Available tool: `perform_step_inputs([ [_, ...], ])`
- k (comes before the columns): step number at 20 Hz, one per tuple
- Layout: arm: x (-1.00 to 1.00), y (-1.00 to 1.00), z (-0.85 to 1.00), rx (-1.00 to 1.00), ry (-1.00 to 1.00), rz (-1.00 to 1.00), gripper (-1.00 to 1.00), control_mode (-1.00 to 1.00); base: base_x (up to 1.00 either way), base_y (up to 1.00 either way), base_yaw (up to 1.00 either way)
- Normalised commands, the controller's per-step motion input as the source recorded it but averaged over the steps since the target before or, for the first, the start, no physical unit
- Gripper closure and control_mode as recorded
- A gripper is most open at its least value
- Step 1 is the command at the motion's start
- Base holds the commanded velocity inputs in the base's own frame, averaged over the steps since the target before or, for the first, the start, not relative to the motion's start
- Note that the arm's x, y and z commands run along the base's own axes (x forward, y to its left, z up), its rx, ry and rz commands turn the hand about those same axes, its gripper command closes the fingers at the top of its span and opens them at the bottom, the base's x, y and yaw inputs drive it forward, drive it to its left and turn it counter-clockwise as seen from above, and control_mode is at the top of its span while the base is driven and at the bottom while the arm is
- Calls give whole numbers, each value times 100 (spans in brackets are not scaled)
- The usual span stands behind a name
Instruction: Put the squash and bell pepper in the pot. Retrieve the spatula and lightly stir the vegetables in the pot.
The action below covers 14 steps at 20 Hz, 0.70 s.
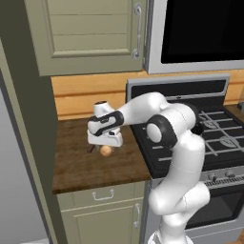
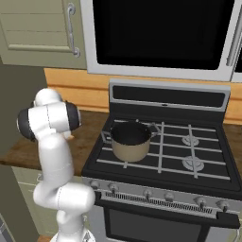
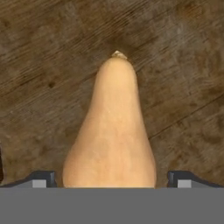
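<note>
The hand hangs low over the wooden table, pointing down, its jaws spread wide with nothing gripped. One squash lies on the table directly under it, between the two fingertips, which stand clear of its broad end on either side; its narrow neck points away from the hand. In the left base view the squash peeks out just below the hand as a small tan ball, with a small dark shape at the hand's left edge that I cannot make out.

One pot sits on the stove, well off to the hand's right, on the near left burner. Its dark inside looks bare, and two loop handles stick out at its sides. The stove carries four burners under grey grates, with one row of knobs along its front.
</note>
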Motion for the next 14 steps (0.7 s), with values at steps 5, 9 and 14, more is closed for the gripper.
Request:
perform_step_inputs([
  [5, 30, 0, -21, 0, -10, 0, -100, -100, 0, 0, 0],
  [9, 3, 0, -33, 0, -13, 0, -100, -100, 0, 0, 0],
  [14, -1, 0, -37, 0, -12, 0, 100, -100, 0, 0, 0],
])
